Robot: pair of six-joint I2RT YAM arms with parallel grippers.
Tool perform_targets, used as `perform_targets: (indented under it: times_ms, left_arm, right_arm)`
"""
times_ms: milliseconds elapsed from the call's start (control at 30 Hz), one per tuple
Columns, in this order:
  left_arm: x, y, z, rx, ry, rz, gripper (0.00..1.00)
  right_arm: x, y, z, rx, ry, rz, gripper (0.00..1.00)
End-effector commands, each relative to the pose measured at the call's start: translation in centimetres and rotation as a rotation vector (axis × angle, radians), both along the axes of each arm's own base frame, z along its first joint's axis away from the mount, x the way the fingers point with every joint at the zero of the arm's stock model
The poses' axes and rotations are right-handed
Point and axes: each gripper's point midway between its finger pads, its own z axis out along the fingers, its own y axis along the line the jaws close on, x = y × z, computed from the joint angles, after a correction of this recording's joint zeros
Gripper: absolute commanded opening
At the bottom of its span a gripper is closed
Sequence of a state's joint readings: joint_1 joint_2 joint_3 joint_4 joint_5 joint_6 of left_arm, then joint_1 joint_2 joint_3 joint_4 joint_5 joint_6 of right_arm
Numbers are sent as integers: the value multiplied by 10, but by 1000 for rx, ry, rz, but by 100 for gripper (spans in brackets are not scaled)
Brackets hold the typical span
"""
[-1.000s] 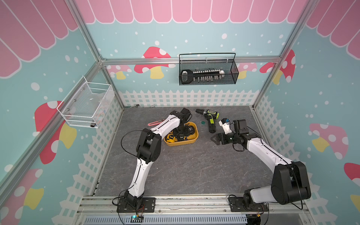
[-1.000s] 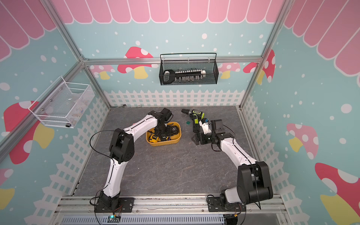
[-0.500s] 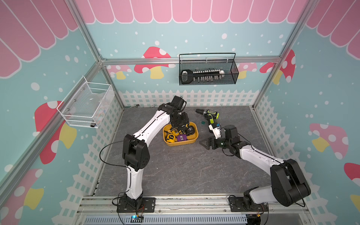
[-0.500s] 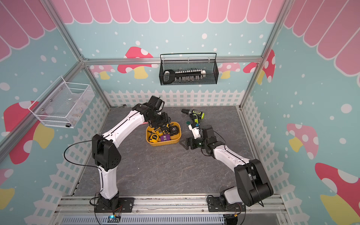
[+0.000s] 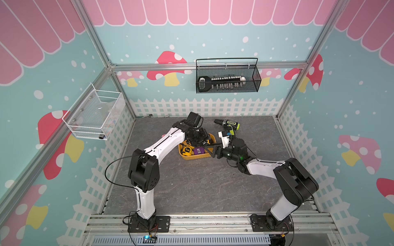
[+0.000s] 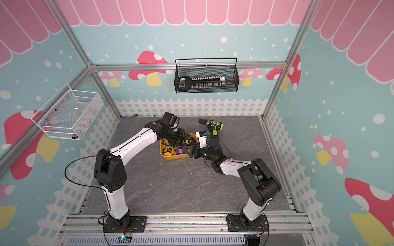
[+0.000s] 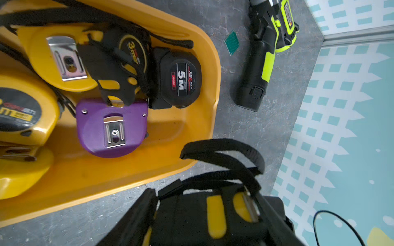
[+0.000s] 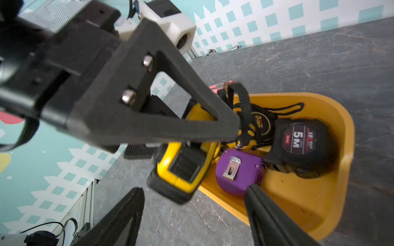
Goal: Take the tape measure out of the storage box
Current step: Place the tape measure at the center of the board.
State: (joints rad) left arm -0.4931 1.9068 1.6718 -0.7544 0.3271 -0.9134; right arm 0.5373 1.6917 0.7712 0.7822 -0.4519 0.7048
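The right claw (image 5: 209,149) has swung in from beside the drill (image 5: 229,126) to the storage box (image 5: 197,158), and the left claw (image 5: 203,141) has risen out of that box. The left claw grips a yellow-and-black tape measure (image 8: 181,170) in the air just above the box's rim, clear of the purple tape measure (image 8: 236,172) and the black 5M tape measure (image 8: 298,144) lying inside the box. The right claw's jaws stand wide, one on each side of the held tape measure, not touching it.

Tape measures (image 7: 181,78) are crowding the storage box (image 7: 210,89); drill (image 7: 254,70) is lying just beside; tabletop (image 5: 191,187) in front is lying clear.
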Motion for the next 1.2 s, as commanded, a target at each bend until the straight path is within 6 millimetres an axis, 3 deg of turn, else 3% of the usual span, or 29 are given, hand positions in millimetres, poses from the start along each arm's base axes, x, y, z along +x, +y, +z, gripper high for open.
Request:
perform_targets:
  times_ms: [0,133,300,367,467,533,600,700,800,867,1033,1167]
  left_arm:
    - [-5,-10,30,-80,-54,-13,42]
    - [-9,-12,26,-83,-45,-24,42]
    - [-9,-14,28,-87,-54,-41,47]
    - [-9,-14,29,-83,-61,-51,60]
    - [-4,-10,36,-63,-105,-64,96]
    - [2,-2,45,-18,-156,-72,99]
    - [8,11,56,61,-211,-86,99]
    - [15,30,60,211,-267,-126,99]
    - [18,45,41,343,-249,-173,99]
    - [19,48,17,395,-209,-212,99]
    - [31,57,-34,538,-146,-278,99]
    - [45,57,-58,610,-127,-309,99]
  right_arm:
    - [12,9,37,126,-86,-10,76]
    - [14,11,34,159,-84,-6,66]
    - [15,15,26,156,-56,8,40]
    - [14,14,27,156,-58,7,35]
    - [10,10,27,134,-36,7,32]
    - [9,2,24,119,-9,-5,31]
    - [10,-17,18,99,45,-34,30]
    - [14,-68,8,76,136,-121,27]
    - [13,-128,2,47,211,-204,27]
    - [8,-164,-3,-27,259,-263,27]
    - [-4,-213,-20,-74,361,-296,29]
    - [-5,-228,-51,-48,484,-295,30]
